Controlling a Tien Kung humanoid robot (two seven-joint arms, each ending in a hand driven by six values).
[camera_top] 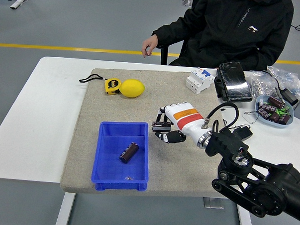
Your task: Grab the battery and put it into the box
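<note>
Scanning left to right from my remote seat: white table (pixel 19 136) with a grey mat (pixel 155 98) laid over its middle. Far left of the mat, a yellow tape measure (pixel 111 85) with its black strap (pixel 90 79), touching a lemon (pixel 132 88) on its right. Near edge of the mat, blue box (pixel 100 177), and the battery (pixel 129 152) already lies inside it, tilted diagonally, about the middle of the box floor. Some small thing sits near the box's front wall, too small to tell. Just right of the box's upper right corner, my right hand (pixel 177 123), white with an orange band, hovers over the mat; its fingers (pixel 162 127) are curled in and I see a small black block held in them. Black arm runs back to the lower right corner. Left hand not in view. Behind the hand, at the mat's far right, a white circuit breaker (pixel 199 80), then a black device (pixel 233 82) wrapped in shiny film just beside it. A small black part (pixel 240 132) on a cable lies on the table right of the wrist. Far right: blue bowl (pixel 262 113) holding more batteries, clear bags (pixel 281 81) of parts behind it. A person (pixel 233 31) in a black jacket sits at the far side, one hand (pixel 150 44) hanging off the table, touching nothing
</note>
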